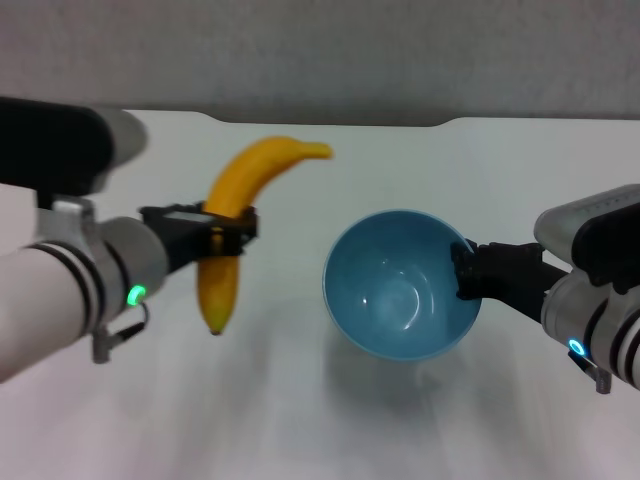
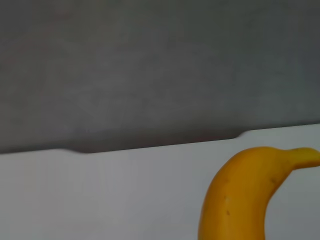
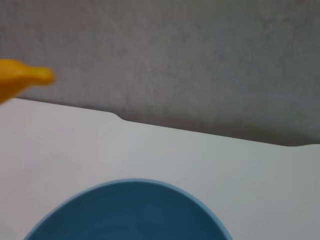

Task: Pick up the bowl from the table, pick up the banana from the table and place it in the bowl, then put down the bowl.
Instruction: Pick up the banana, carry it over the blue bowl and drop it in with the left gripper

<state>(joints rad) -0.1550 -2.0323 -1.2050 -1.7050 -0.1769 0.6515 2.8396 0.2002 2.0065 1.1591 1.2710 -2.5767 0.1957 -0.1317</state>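
Big plain white bench [image 1: 300, 420] with a dark notch in its far edge, under everything. Round glossy light-blue bowl [image 1: 402, 285] lifted off it, tilted, shadow beneath, empty. Right gripper [image 1: 463, 272] on the bowl's right rim, fingers clamped on that rim. Curved orange-yellow banana [image 1: 235, 215] held up in the air left of the bowl, stem pointing to the right. Left gripper [image 1: 222, 230] around its middle, fingers squeezed on it.
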